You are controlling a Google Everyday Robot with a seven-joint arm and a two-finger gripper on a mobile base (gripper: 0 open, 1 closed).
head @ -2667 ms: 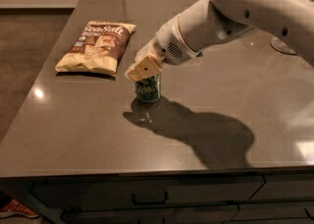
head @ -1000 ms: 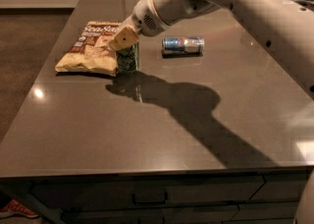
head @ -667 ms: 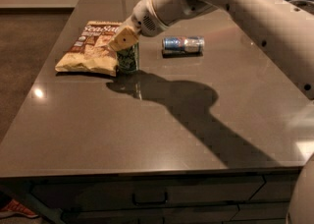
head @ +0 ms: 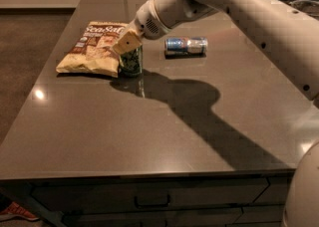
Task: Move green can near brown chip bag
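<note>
The green can (head: 130,62) has travelled from the middle of the counter (head: 149,131) toward its far-left corner. It now stands just beside the brown chip bag (head: 92,47). Our gripper (head: 127,42) is opening at its top, so we judge the release is under way.

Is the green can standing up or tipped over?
Standing up. The green can rises straight from the table beside the brown chip bag, with the gripper at its top.
</note>
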